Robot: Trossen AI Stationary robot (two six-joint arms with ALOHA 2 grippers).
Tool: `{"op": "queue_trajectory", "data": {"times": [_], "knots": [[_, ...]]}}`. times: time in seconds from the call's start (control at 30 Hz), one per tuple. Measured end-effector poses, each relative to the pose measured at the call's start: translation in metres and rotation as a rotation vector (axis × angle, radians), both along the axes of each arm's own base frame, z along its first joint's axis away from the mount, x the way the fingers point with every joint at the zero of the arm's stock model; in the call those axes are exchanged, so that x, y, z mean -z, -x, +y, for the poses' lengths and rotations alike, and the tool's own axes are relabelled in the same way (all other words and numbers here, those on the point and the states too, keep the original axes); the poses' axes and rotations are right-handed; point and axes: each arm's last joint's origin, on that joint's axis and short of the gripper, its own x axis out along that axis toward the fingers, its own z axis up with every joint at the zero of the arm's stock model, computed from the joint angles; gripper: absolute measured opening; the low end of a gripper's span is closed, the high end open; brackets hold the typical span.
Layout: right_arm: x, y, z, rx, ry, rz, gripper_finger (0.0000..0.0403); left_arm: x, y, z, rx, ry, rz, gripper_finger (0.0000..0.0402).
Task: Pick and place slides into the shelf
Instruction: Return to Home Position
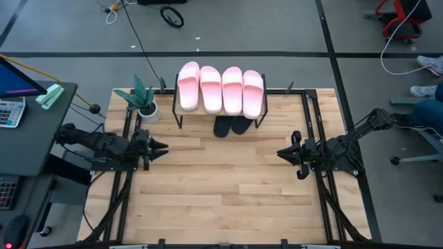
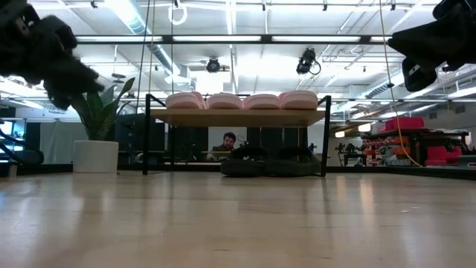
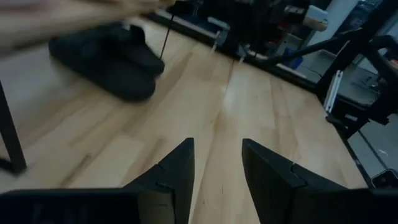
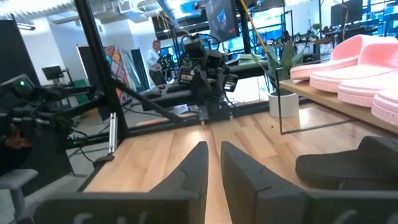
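Several pale pink slides (image 1: 221, 90) lie side by side on the shelf's light wood top board (image 1: 185, 110) at the table's far edge; the low view shows them in a row (image 2: 242, 100). Two black slides (image 1: 232, 126) rest on the table under the shelf, seen also in the low view (image 2: 268, 165) and both wrist views (image 3: 112, 59) (image 4: 348, 168). My left gripper (image 1: 164, 147) hovers at the table's left side, open, empty. My right gripper (image 1: 279, 153) hovers at the right side, its fingers a narrow gap apart, empty.
A potted plant in a white pot (image 1: 145, 102) stands on the table just left of the shelf. Black frame rails (image 1: 313, 124) run along the table's sides. A person (image 2: 225, 146) sits beyond the table. Bare wood (image 1: 221, 187) spreads between the arms and toward the near edge.
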Motion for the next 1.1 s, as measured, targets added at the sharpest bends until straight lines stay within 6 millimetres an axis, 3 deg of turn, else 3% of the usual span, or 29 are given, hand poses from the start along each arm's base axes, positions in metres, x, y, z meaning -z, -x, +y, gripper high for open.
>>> {"op": "queue_trajectory", "data": {"times": [0.17,0.63,1.1], "knots": [[-0.0018,-0.0001,0.0001,0.000,0.003,0.003,0.0051,0.0099,-0.0054,-0.0021,-0.003,0.044,-0.029,0.0147],[-0.0037,-0.0001,0.0000,0.000,0.000,-0.002,0.0051,0.0092,-0.0057,-0.0023,0.042,-0.149,-0.014,0.0142],[-0.0040,-0.0001,0.0001,-0.001,0.000,-0.002,0.0051,0.0085,-0.0060,-0.0024,0.031,-0.096,-0.030,0.0151]]}}
